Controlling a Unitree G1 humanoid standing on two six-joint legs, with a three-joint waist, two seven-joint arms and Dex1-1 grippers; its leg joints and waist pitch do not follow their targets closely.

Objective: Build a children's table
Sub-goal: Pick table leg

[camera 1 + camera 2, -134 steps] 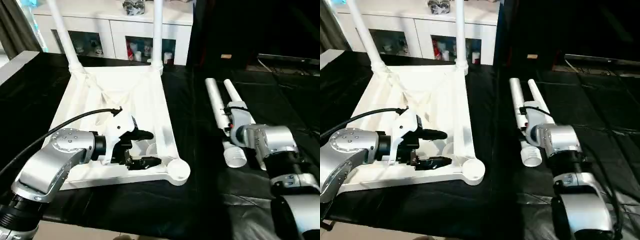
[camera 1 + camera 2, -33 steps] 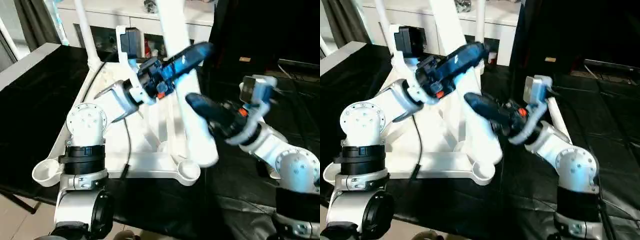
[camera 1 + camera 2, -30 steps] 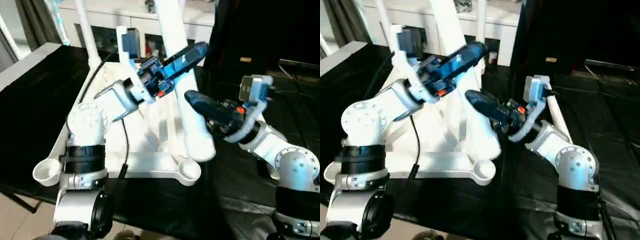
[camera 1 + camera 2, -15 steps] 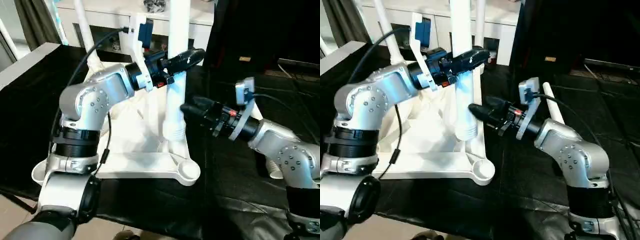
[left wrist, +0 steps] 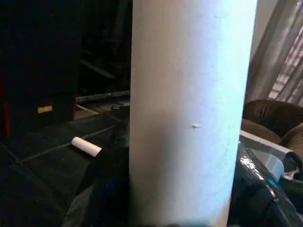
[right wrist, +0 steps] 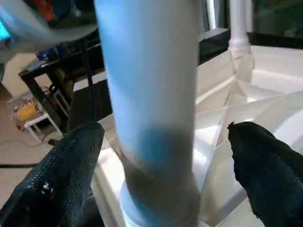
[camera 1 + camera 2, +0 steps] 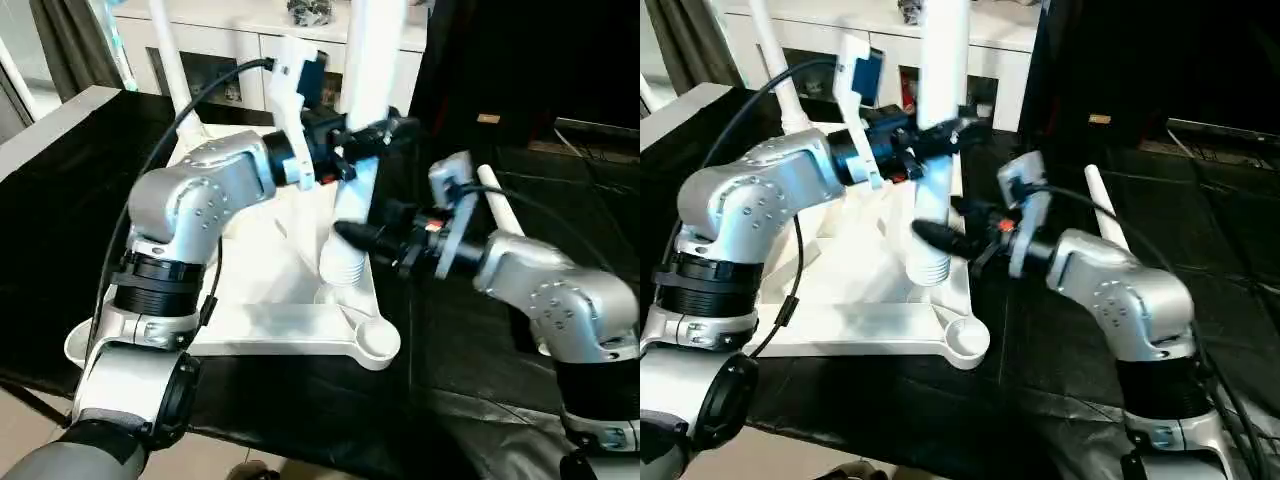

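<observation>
Leg (image 7: 365, 120) — smooth white tube, ribbed end — over ribbed tabletop (image 7: 250, 250).

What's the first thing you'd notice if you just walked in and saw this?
A tall white leg stands upright over the upside-down tabletop, held by the left gripper high up. The right gripper sits lower down, its black fingers spread wide on either side of the leg.
</observation>
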